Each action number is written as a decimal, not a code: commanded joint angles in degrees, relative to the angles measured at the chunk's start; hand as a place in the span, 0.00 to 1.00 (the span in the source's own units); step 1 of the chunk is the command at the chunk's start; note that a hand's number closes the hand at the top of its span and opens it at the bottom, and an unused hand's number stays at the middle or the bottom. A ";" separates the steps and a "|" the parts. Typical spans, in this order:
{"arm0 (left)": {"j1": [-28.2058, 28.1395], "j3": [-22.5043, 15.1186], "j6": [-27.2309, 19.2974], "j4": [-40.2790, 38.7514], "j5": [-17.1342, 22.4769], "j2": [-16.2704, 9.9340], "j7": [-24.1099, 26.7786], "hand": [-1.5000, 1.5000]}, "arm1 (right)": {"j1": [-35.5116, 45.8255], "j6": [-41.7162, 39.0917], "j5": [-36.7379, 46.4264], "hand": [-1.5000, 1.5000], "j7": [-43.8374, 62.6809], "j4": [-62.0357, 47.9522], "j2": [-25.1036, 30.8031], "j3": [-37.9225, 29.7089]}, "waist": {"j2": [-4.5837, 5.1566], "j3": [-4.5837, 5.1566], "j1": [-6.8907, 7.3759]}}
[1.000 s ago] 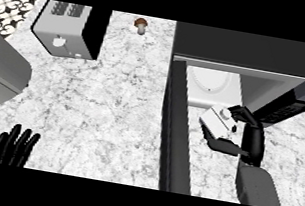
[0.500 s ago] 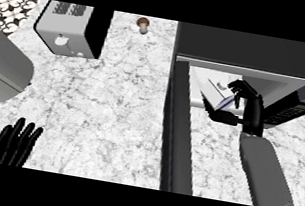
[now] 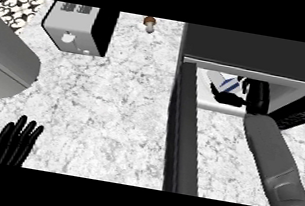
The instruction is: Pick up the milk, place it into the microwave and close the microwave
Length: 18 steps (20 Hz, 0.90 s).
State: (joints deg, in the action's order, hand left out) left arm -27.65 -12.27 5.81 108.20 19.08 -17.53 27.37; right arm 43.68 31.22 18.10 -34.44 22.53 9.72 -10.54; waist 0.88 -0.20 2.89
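Right hand (image 3: 251,93) reaching into the open microwave (image 3: 268,56), fingers curled round the milk (image 3: 226,83). Milk inside the cavity, white carton with blue stripes, partly hidden by the hand; whether resting on the cavity floor or held just above it, impossible to tell. Door (image 3: 184,135) swung wide open, edge-on, running toward the lower edge of the view, just left of the right forearm.

Left hand (image 3: 14,140) resting at the lower left over the marble surface (image 3: 116,114), fingers straight, holding nothing. Toaster (image 3: 78,27) at upper left, well apart from the microwave.

By judgement: pick-up done, placing nearly done. Left to do: release the milk, pull the hand clear of the cavity, swing the door shut.
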 commanded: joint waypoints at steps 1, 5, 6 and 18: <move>0.24 -0.64 -0.50 -0.52 -2.10 0.46 0.60 0.00 | 4.50 4.98 2.88 1.00 0.56 -6.66 3.49 -0.22 | 0.41 0.05 0.74; 0.17 0.47 -1.64 -1.46 -4.44 -1.18 -0.79 0.00 | 6.94 11.08 2.47 1.00 1.87 -8.45 4.52 -1.97 | 0.80 -0.01 1.48; 2.41 -0.11 -2.95 -0.62 -5.14 -0.71 -3.00 0.00 | 8.18 10.97 3.18 1.00 2.37 -8.92 6.47 -1.57 | 1.11 -0.05 1.49; 3.85 -1.42 -3.31 -1.22 -8.41 -0.30 -2.62 0.00 | 11.24 15.68 7.71 0.00 4.07 -16.82 4.52 1.51 | 1.81 -0.12 3.66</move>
State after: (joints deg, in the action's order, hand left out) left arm -24.33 -13.69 2.64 106.36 11.02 -17.66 25.57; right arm 53.87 46.77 24.46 -30.71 7.86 14.23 -9.96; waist 2.45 -0.36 6.00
